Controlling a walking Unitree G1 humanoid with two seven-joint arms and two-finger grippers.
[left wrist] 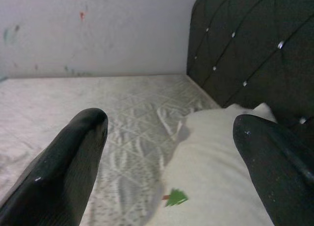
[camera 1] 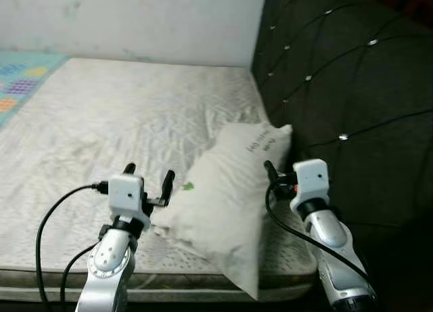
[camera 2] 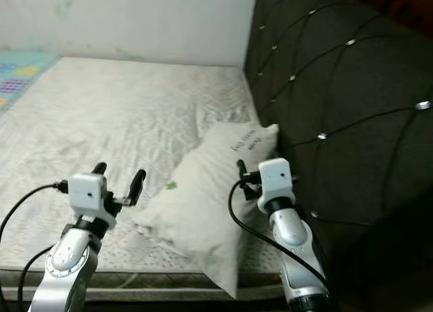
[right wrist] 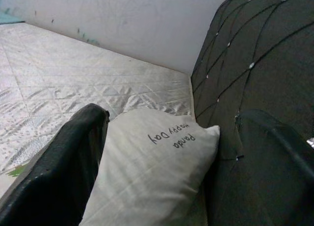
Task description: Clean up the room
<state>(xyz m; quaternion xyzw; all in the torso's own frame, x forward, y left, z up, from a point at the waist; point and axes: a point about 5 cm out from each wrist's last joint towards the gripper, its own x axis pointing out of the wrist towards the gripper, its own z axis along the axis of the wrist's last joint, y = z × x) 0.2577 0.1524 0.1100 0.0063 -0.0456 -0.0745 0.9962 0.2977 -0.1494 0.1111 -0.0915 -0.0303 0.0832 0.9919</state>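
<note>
The pillow (camera 1: 226, 200) lies on the near right part of the mattress (camera 1: 101, 122), its long axis slanting from the near bed edge up toward the black tufted headboard (camera 1: 352, 88). Its far upper corner touches the headboard, and its near corner hangs over the mattress edge. It is white, with dark lettering near the far end (it reads "Happy Day Panda" in the right wrist view) and a small green tree mark near its left side.

The left gripper (camera 1: 149, 174) hovers just beside the pillow's left edge, fingers spread wide with nothing between them. The right gripper (camera 1: 270, 170) sits at the pillow's right side, next to the headboard, fingers also wide apart and empty.

Farther off, the quilted mattress runs bare to the pale wall (camera 1: 135, 17). A colourful mat (camera 1: 20, 78) shows at the far left.
</note>
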